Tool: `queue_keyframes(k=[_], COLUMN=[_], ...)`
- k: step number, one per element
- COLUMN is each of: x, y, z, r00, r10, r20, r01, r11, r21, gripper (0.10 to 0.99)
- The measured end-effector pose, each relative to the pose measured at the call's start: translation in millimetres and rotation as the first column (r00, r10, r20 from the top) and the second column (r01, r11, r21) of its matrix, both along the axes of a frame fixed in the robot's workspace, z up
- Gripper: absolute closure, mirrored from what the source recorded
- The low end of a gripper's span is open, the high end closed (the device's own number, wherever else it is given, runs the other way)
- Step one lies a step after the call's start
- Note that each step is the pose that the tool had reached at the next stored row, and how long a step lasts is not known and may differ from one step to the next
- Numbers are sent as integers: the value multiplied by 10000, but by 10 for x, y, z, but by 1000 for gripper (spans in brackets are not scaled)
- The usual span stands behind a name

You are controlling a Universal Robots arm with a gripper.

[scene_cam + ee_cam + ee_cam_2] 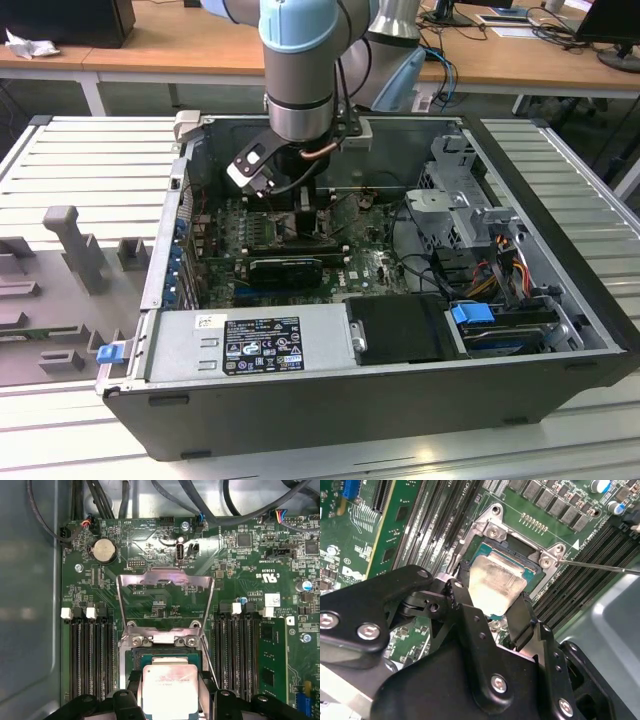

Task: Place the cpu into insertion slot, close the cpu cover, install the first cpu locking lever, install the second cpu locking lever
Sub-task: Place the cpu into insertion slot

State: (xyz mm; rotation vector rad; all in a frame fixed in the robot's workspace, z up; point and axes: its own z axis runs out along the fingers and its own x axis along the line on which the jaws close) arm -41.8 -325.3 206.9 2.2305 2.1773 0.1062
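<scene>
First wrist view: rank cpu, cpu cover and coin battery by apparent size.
1. cpu cover: the open frame spans the most.
2. cpu: it is nearer the camera and cut off by the picture's edge, so this rank is by looks only.
3. coin battery: clearly smallest.

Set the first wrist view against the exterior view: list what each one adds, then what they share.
First wrist view: the cpu gripped by the gripper over the insertion slot, the cpu cover standing open, and a coin battery. Exterior view: the whole computer case, its power supply, the slatted table and the arm. Shared: the green motherboard.
</scene>
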Motion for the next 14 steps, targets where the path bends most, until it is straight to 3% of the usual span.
queue_keyframes(k=[5,10,11,14], x=[4,3,3,3], y=[1,1,1,4], z=[-52,-55,-55,-56], r00=[10000,10000,10000,10000], r10=[8,7,7,7], r20=[-1,-2,-2,-1], r01=[-8,-7,-7,-7], r11=[10000,10000,10000,10000], r21=[-2,1,-1,-1], gripper=[553,553,475,475])
